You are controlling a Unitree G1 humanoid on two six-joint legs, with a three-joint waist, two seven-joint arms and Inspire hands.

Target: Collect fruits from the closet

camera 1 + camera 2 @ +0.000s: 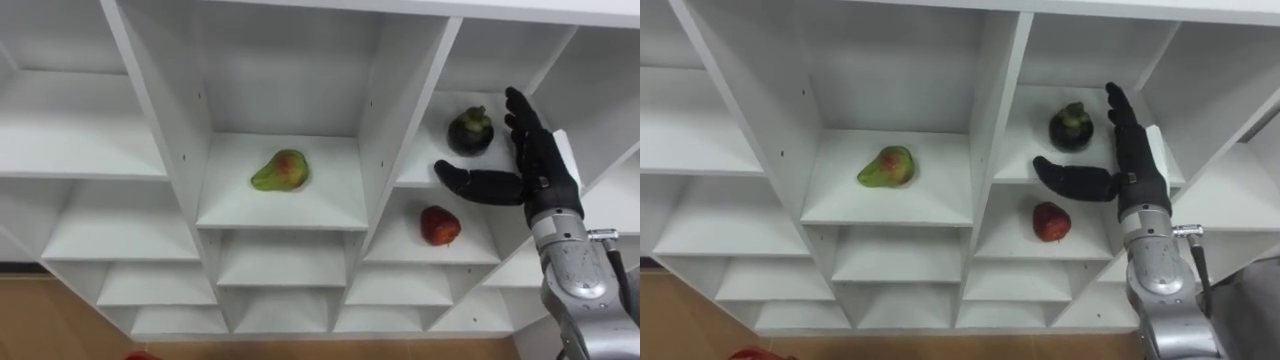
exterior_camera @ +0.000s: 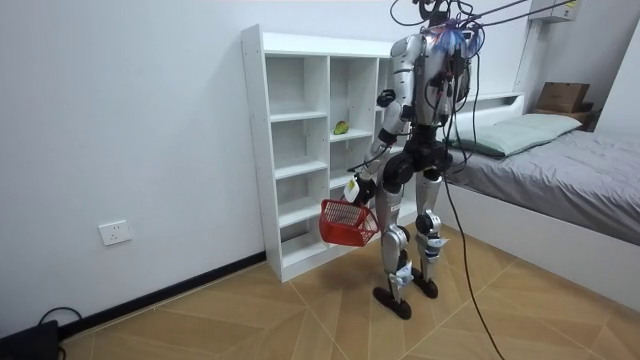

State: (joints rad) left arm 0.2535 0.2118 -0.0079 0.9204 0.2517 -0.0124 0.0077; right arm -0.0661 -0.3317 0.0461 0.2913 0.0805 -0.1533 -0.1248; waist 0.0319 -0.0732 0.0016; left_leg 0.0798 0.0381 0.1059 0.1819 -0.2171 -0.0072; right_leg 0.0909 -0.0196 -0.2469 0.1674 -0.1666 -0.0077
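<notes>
Item: my right robot hand, fingers apart, empty, beside mangosteen on closet shelf. Risk: a clumsy nudge rolls it off the front edge.

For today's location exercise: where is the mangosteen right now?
In the eye views the mangosteen sits on a right-hand shelf of the white closet, one compartment above the red apple, beside the open right hand.
</notes>
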